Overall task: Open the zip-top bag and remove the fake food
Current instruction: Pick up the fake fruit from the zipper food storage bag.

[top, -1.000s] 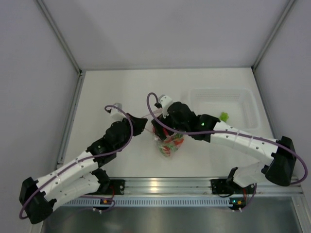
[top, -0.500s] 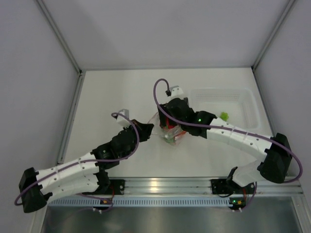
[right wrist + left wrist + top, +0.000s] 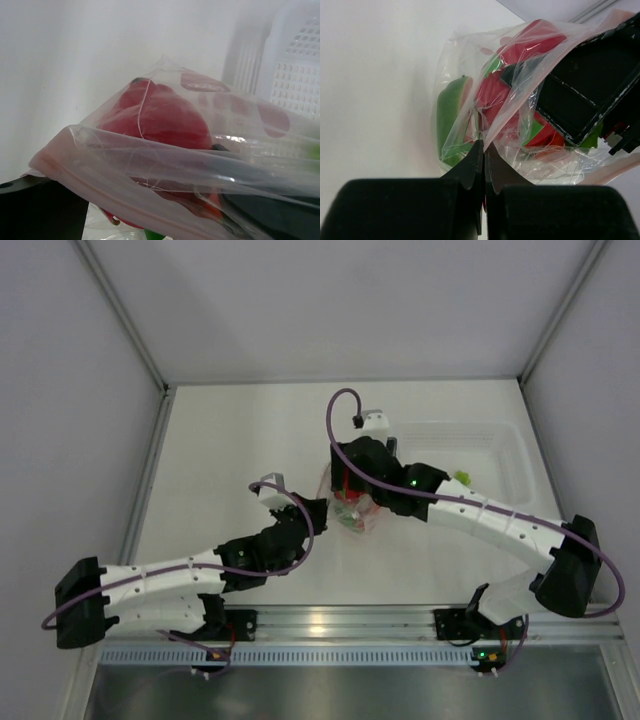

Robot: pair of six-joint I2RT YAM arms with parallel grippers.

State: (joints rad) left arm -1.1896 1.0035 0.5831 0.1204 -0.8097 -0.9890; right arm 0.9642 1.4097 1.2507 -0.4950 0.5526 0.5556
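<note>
The zip-top bag [image 3: 352, 512] lies mid-table between my two grippers, still holding the fake food: red pieces [image 3: 492, 95] and a green piece [image 3: 449, 110] show through the film. My left gripper [image 3: 318, 510] is shut on a fold of the bag's clear film [image 3: 483, 145] at its left side. My right gripper [image 3: 350, 488] is over the bag's far end with its fingers wide apart. The pinkish zip strip [image 3: 100, 185] runs across between them. One finger [image 3: 280, 210] shows through the film, the other [image 3: 40, 210] is outside it. A red piece [image 3: 160, 120] lies just ahead.
A rigid clear tub [image 3: 505, 445] stands at the right of the table with a small green piece [image 3: 461, 480] in it; its white lattice wall [image 3: 295, 75] is close on the right in the right wrist view. Grey walls and metal rails border the table.
The right gripper has moved toward the far side, and the bag has shifted that way with it. The left arm has swung right, its gripper still at the bag's left side.
</note>
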